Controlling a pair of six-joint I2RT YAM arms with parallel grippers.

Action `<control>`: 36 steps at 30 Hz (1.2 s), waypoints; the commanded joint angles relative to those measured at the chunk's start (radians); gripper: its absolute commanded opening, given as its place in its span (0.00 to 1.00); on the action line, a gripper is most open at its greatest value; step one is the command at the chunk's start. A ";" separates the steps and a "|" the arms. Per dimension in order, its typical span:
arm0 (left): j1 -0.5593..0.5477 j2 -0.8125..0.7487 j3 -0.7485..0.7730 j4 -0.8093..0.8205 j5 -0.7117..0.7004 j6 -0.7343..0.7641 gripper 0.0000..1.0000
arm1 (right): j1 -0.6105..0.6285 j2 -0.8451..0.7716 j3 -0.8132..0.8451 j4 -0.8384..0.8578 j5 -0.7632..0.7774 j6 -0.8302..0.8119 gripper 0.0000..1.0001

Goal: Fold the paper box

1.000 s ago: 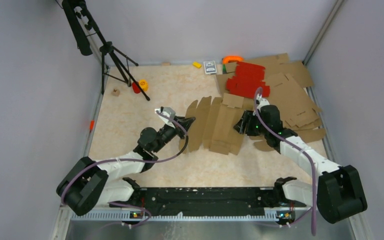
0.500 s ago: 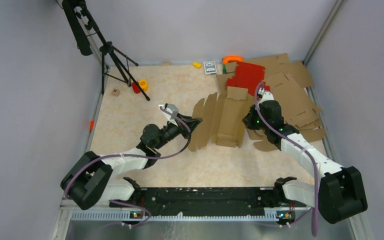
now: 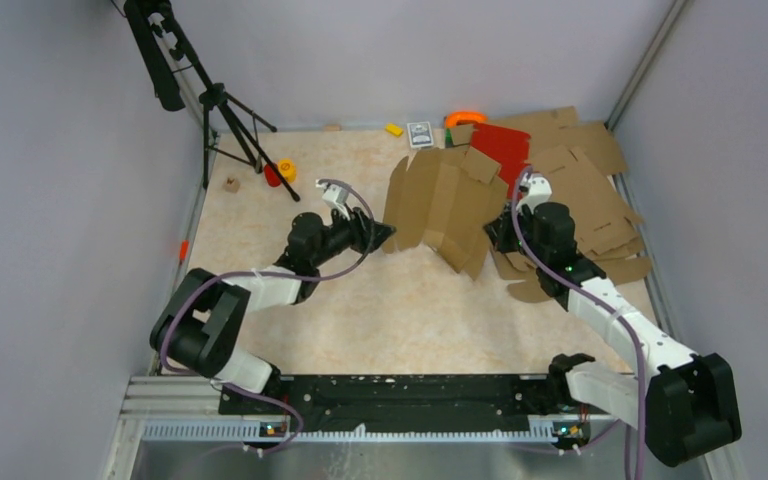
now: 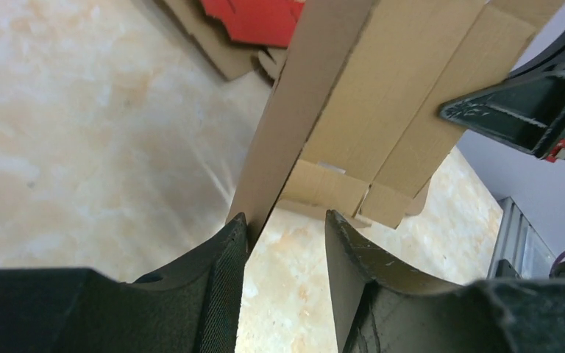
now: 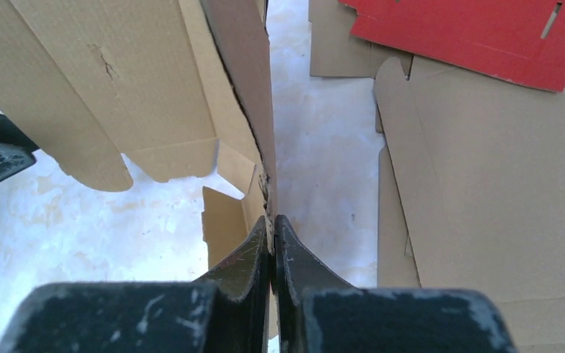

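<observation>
The right gripper [image 5: 272,226] pinches the box [image 3: 440,200] edge, keeping it raised mid-frame; the left gripper [image 4: 285,228], half open beside a panel, seems ready to regrip.

- The paper box [image 3: 445,205] is seen lifted and tilted over the table [image 3: 290,300].
- It is flanked by the left gripper [image 3: 378,236] and the right gripper [image 3: 498,235], one at each side edge.
- Red sheets [image 3: 505,140] and flat brown cardboard [image 3: 585,190] are piled behind it, on the right.

Lab test cell: grey walls [image 3: 60,220], camera tripod [image 3: 228,112].
</observation>
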 commanded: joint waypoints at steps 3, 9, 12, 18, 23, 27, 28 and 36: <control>0.032 -0.021 0.044 -0.115 0.054 0.005 0.50 | 0.017 -0.017 0.017 0.030 -0.033 -0.052 0.00; 0.032 -0.149 -0.014 -0.182 -0.103 0.129 0.58 | 0.076 0.011 0.039 0.012 -0.024 -0.098 0.00; 0.032 -0.229 -0.032 -0.254 -0.155 0.182 0.64 | 0.122 0.022 0.050 0.008 -0.008 -0.128 0.00; 0.034 -0.384 -0.106 -0.257 -0.249 0.269 0.83 | 0.158 0.016 0.044 0.026 -0.052 -0.158 0.00; 0.031 -0.517 -0.008 -0.455 -0.315 0.354 0.88 | 0.177 0.021 0.053 0.013 -0.063 -0.175 0.00; 0.030 -0.495 0.152 -0.627 -0.315 0.325 0.89 | 0.196 0.029 0.056 0.021 -0.061 -0.188 0.00; 0.030 -0.471 0.203 -0.672 -0.304 0.307 0.89 | 0.201 0.029 0.057 0.021 -0.053 -0.194 0.00; 0.030 -0.253 0.588 -0.961 -0.129 0.359 0.91 | 0.218 0.068 0.077 0.092 -0.034 -0.244 0.00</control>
